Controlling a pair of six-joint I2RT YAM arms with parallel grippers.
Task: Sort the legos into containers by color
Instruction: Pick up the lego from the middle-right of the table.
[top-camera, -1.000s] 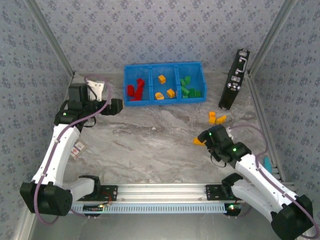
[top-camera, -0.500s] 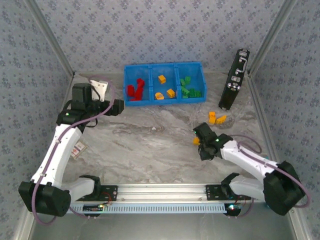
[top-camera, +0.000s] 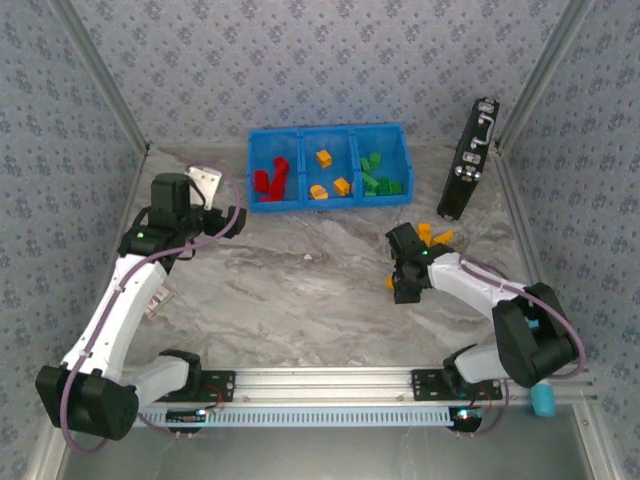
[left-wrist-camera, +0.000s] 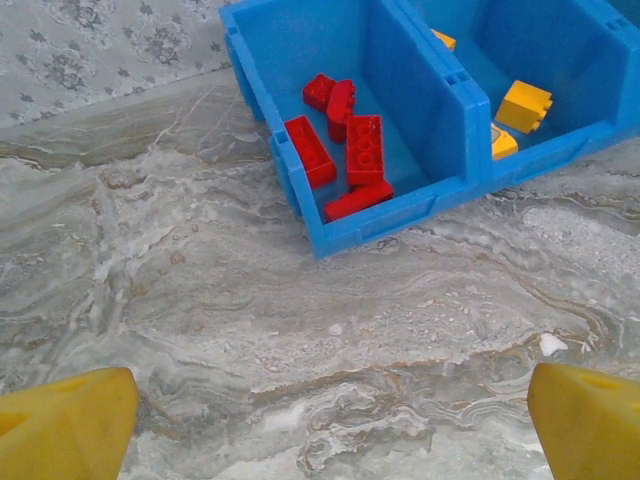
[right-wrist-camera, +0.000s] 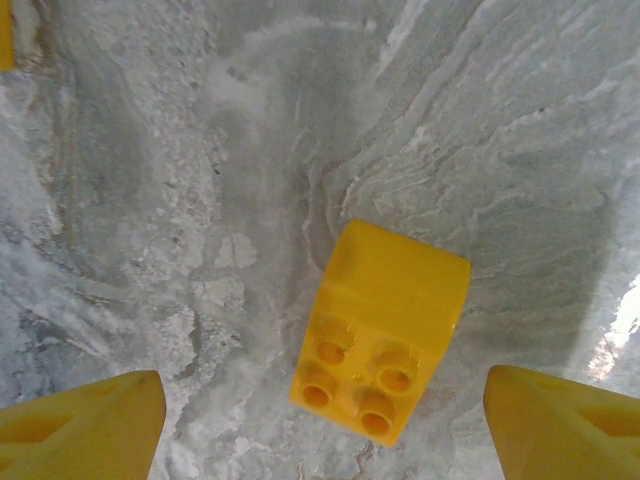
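Observation:
The blue bin stands at the back with three containers: red legos on the left, orange ones in the middle, green ones on the right. Loose orange legos lie right of centre. My right gripper is low over another orange-yellow lego, which lies studs-up on the table between its open fingers with a gap on each side. My left gripper hangs open and holds nothing, in front of the container with the red legos.
A black upright case leans at the back right, close to the loose orange legos. A small white card lies under the left arm. The walls close in on both sides. The bin's front wall is just ahead of the left gripper.
The right arm has swung and stretched low across the table, bringing its gripper down around the orange-yellow lego. The left arm has drifted slightly to the right.

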